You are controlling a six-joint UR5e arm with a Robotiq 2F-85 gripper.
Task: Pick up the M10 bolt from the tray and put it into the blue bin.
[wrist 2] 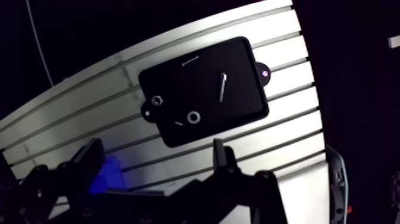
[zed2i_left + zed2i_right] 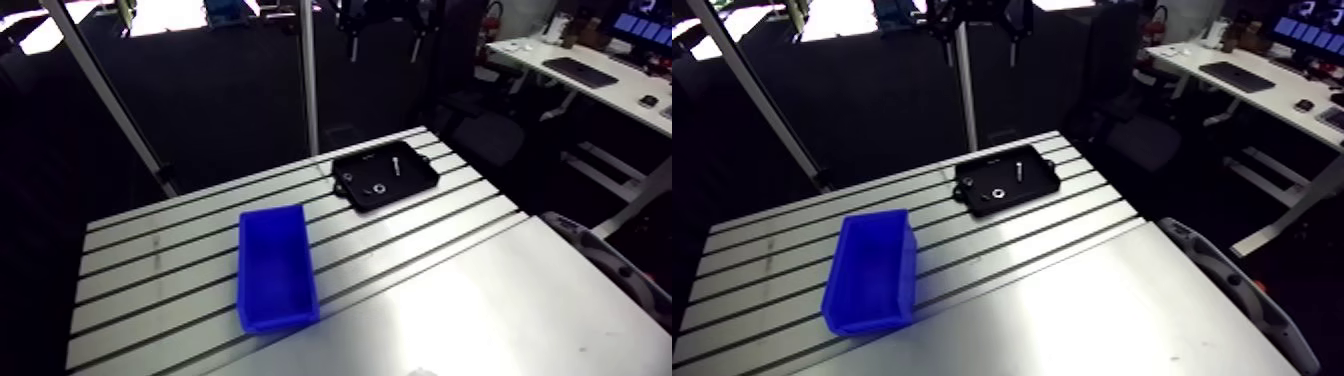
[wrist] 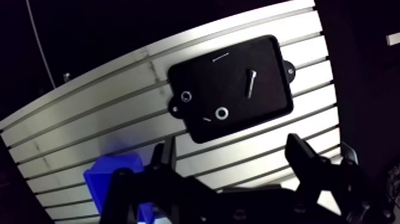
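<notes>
Gripper: the black two-finger Robotiq gripper (image 3: 232, 143) hangs high over the table, clear of everything on it. In the wrist view its two dark fingers (image 3: 303, 158) stand wide apart with only bare table and the tray's near edge showing between them, so it is spread and holds nothing.

Table: the slotted aluminium table (image 2: 170, 260) has long dark grooves running across its top and carries both the bin and the tray.

Tray: the shallow black rectangular tray (image 2: 415, 178), with a small mounting tab at each end, sits flat on the table. In the wrist view it lies ahead of the gripper, beyond the gap between the fingers.

Bolt: the slim silver M10 bolt (image 3: 250, 82) lies flat on the tray floor, in the half away from the bin. It touches none of the other parts.

Other parts in tray: a silver round washer (image 3: 222, 112) and a small silver hex nut (image 3: 186, 96) lie apart from each other in the half nearer the bin. A tiny pale piece (image 3: 206, 119) lies beside the washer, too small to identify.

Bin: the open-topped blue plastic bin (image 2: 282, 318) stands upright on the table, near the tray but not touching it. In the wrist view it shows beside one finger, partly hidden by it. The part of its inside that shows holds nothing.
</notes>
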